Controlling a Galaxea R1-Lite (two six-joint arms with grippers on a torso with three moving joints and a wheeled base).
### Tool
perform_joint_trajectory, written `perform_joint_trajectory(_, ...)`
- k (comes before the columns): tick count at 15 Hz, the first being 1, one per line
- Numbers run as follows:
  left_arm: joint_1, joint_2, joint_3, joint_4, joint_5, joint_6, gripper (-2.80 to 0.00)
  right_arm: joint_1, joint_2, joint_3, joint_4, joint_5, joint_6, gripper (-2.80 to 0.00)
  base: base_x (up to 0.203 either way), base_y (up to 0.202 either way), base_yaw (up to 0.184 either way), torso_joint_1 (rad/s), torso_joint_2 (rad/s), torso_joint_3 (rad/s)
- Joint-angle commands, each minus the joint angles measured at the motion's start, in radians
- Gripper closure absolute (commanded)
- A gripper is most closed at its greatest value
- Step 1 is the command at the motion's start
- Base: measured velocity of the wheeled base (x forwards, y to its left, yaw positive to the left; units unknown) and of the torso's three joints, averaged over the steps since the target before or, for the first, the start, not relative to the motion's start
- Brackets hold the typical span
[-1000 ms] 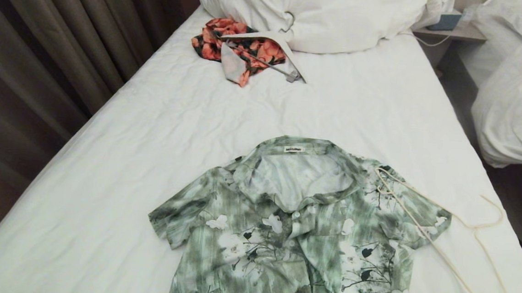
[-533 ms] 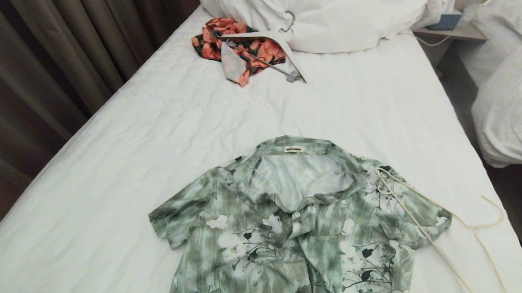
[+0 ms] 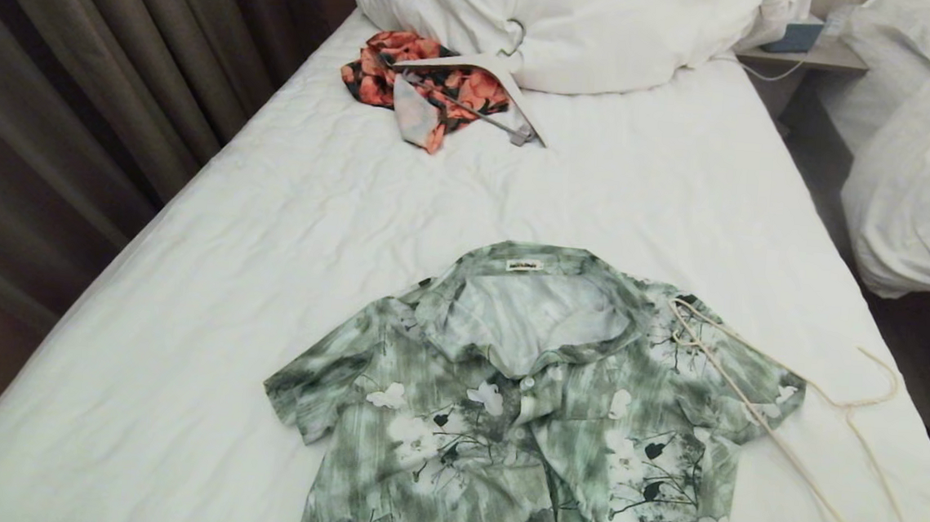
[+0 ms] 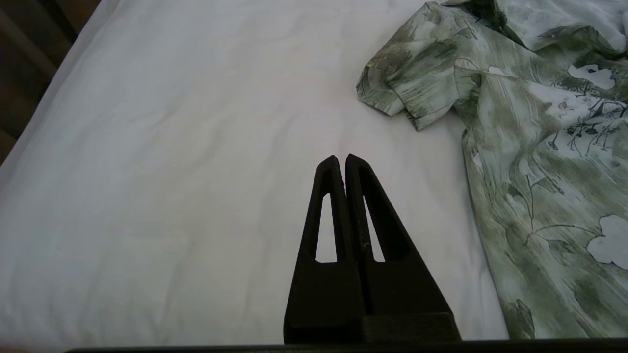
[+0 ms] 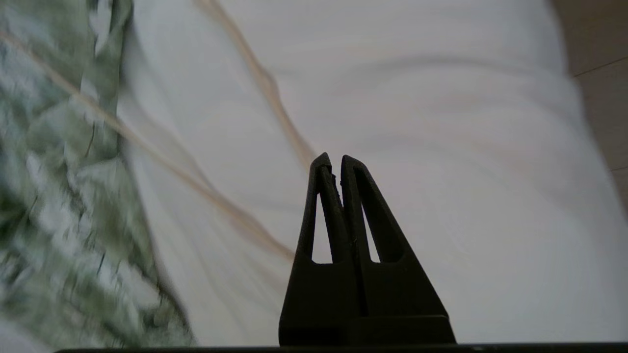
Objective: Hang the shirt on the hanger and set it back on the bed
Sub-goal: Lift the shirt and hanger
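Note:
The green and white flowered shirt (image 3: 536, 413) lies flat on the bed (image 3: 287, 224), collar toward the pillows. The thin cream hanger (image 3: 791, 398) rests partly on the shirt's right shoulder and sleeve, its hook near the bed's right edge. Neither arm shows in the head view. My left gripper (image 4: 341, 159) is shut and empty over bare sheet beside the shirt's left sleeve (image 4: 407, 88). My right gripper (image 5: 331, 159) is shut and empty above the sheet, close to the hanger's wires (image 5: 265, 83), with the shirt (image 5: 59, 171) off to one side.
An orange-red floral garment (image 3: 429, 78) with a thicker white hanger (image 3: 509, 92) lies near the white pillows (image 3: 580, 23). Brown curtains (image 3: 77, 78) run along the bed's left side. A second bed heaped with white duvet (image 3: 922, 162) stands on the right, past a bedside table (image 3: 798, 55).
In the head view nothing has visibly moved; shirt and hanger lie as before.

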Motion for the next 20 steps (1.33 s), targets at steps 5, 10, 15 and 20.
perform_joint_trajectory(5, 0.0, 0.0, 0.0, -0.001, 0.0, 0.0, 0.0, -0.094, 0.123, -0.12, 0.279, 0.114, -0.239, -2.8, 0.0, 0.0, 0.0, 0.0, 0.0, 0.0)
perform_joint_trajectory(10, 0.0, 0.0, 0.0, -0.001, 0.0, 0.0, 0.0, -0.1, 0.146, -0.119, 0.275, 0.128, -0.284, -2.8, 0.0, 0.0, 0.0, 0.0, 0.0, 0.0)
perform_joint_trajectory(15, 0.0, 0.0, 0.0, -0.001, 0.0, 0.0, 0.0, -0.099, 0.178, -0.111, 0.27, 0.336, -0.399, -2.8, 0.0, 0.0, 0.0, 0.0, 0.0, 0.0)
perform_joint_trajectory(20, 0.0, 0.0, 0.0, 0.0, 0.0, 0.0, 0.0, -0.1, 0.254, -0.095, 0.191, 0.456, -0.454, -2.8, 0.0, 0.0, 0.0, 0.0, 0.0, 0.0)
